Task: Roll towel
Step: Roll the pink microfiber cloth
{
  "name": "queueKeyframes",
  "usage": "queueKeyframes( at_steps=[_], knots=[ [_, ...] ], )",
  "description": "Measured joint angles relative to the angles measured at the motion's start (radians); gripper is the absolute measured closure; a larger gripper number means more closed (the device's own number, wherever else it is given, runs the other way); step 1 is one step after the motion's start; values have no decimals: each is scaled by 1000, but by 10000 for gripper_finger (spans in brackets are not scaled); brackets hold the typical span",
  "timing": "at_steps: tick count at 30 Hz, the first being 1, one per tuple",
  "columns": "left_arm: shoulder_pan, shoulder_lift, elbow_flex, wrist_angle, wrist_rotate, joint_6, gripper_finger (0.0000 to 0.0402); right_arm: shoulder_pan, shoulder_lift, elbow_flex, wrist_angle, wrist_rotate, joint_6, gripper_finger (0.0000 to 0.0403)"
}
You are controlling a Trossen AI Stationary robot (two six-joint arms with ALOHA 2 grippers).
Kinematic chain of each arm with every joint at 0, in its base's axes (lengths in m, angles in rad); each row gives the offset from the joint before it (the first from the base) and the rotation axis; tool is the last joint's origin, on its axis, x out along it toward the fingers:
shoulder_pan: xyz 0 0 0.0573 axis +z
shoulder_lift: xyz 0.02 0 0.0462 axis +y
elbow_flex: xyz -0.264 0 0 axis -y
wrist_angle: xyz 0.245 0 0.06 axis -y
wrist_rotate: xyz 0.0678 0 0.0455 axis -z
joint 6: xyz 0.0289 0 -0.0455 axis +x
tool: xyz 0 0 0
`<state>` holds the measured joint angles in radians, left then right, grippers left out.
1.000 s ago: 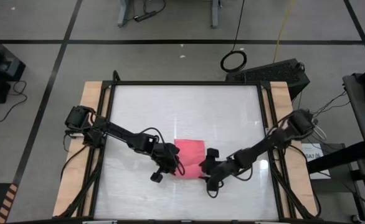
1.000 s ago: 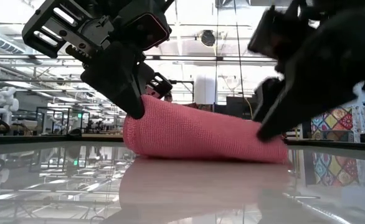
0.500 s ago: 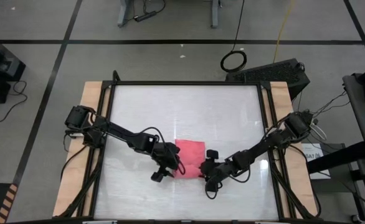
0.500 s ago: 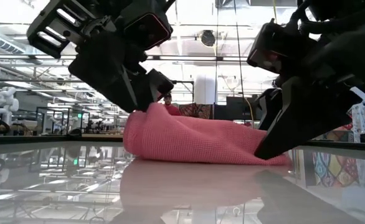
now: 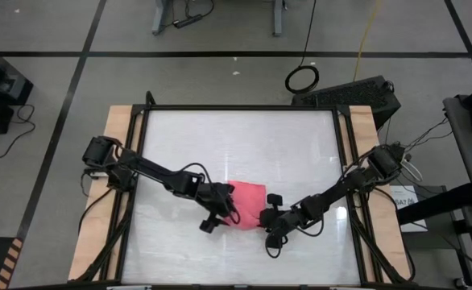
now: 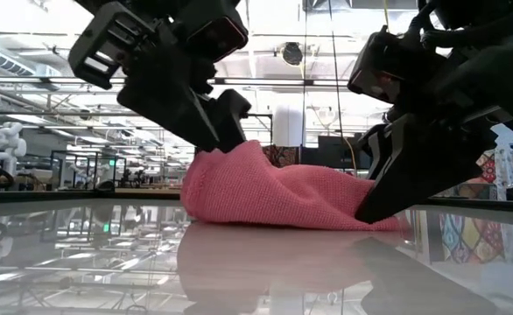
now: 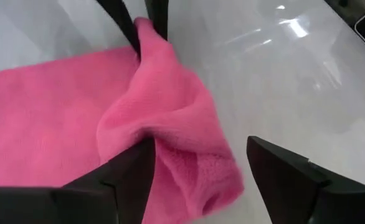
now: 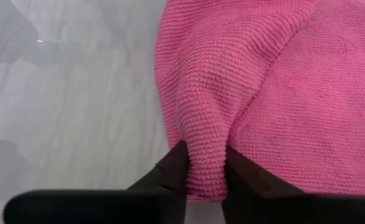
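Observation:
The pink-red towel lies on the white table top, a little toward the near edge from the middle. Its near edge is folded over into a loose roll, humped up at the left end. My left gripper stands open at that left end, with the roll between its fingers. My right gripper is shut on the roll's right end; it also shows in the high view. My left gripper stands open astride the roll's left end, slanting down from the table's left. One finger lies against the fold's side; the other finger stands clear of the cloth. My right gripper pinches a raised ridge of the folded cloth at the roll's right end between its two fingers, several layers. The fingers slant down from the table's right and slightly far side. The towel lies on the table, slack.
A black frame and wooden side rails border the table top. Bare table lies on all sides of the towel. A cable coil and a dark case sit on the floor beyond the far edge.
My left gripper has opened and let go of the roll's left end, turning a little in place. My right gripper has sunk slightly and shut on the roll's right end. The roll has slumped at the middle and right, while its left end stays humped up.

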<state>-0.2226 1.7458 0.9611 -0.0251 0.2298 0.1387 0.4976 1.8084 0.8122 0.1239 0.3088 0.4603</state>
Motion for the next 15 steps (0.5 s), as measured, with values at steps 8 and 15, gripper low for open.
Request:
queueKeyframes(
  at_steps=[8, 15],
  knots=[
    [0, -109, 0, -149, -83, 15, 144, 0, 0, 0, -7, -12, 7, 344],
    [1, -101, 2, 87, -93, 24, 144, -1, 0, 0, -8, -19, 8, 344]
  ],
)
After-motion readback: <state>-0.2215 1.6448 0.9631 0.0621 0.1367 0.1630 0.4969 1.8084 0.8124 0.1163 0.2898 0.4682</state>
